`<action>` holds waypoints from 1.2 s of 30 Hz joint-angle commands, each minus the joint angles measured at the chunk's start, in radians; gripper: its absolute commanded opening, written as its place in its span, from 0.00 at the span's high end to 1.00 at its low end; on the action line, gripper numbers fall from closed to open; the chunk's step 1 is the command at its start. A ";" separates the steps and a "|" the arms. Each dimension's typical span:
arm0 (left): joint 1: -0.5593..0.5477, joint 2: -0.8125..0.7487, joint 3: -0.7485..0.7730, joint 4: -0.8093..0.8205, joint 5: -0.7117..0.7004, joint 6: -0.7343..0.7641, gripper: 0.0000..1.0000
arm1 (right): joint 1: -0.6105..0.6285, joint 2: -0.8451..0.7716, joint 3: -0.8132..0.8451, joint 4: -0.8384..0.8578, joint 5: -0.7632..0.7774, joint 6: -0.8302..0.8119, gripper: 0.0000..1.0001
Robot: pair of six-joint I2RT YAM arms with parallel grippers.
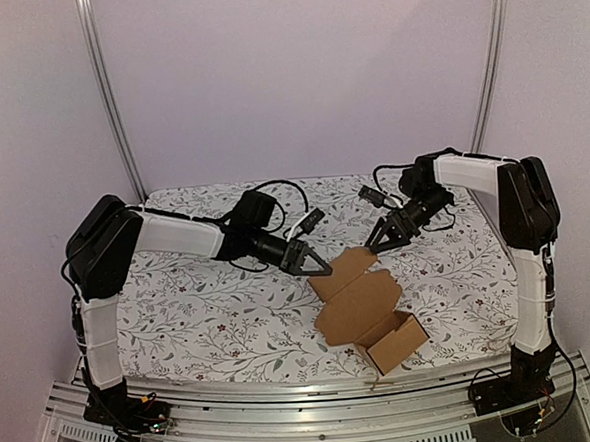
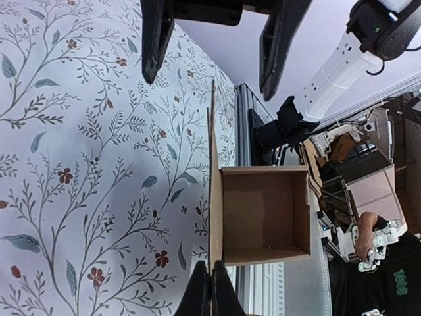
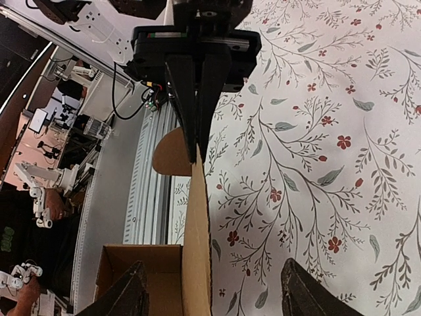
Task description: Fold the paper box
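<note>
The paper box is brown cardboard, lying right of centre on the floral cloth. Its near end is folded up into an open tray, and its lid panel stands raised on edge. My left gripper is shut on that panel's left edge. The left wrist view shows the gripper pinching the thin sheet. My right gripper hangs open at the panel's far right end. Its two fingers straddle the upright panel without touching it. A rounded flap sticks out beside the left gripper.
The floral tablecloth covers the table. A metal rail runs along the near edge, close to the tray. Pale walls and two upright posts enclose the back. Cables loop off both wrists.
</note>
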 commanded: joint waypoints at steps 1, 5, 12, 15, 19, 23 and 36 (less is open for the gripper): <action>0.016 0.007 -0.034 0.134 -0.001 -0.092 0.99 | 0.025 -0.008 0.002 -0.423 -0.019 0.011 0.30; 0.018 0.008 -0.045 0.150 -0.026 -0.115 0.99 | 0.031 -0.028 -0.019 -0.306 0.010 0.142 0.41; 0.023 0.022 -0.053 0.161 -0.061 -0.145 0.99 | 0.036 -0.108 -0.098 -0.055 0.110 0.379 0.78; 0.023 0.025 -0.055 0.168 -0.062 -0.154 0.99 | 0.040 -0.138 -0.118 0.021 0.153 0.438 0.85; 0.023 0.033 -0.062 0.190 -0.059 -0.173 0.99 | 0.064 -0.161 -0.128 0.102 0.225 0.505 0.86; 0.021 0.037 -0.073 0.221 -0.044 -0.191 0.98 | 0.089 -0.179 -0.127 0.162 0.265 0.549 0.75; 0.019 0.023 -0.131 0.331 -0.040 -0.254 0.98 | 0.071 -0.150 -0.033 0.166 0.354 0.507 0.47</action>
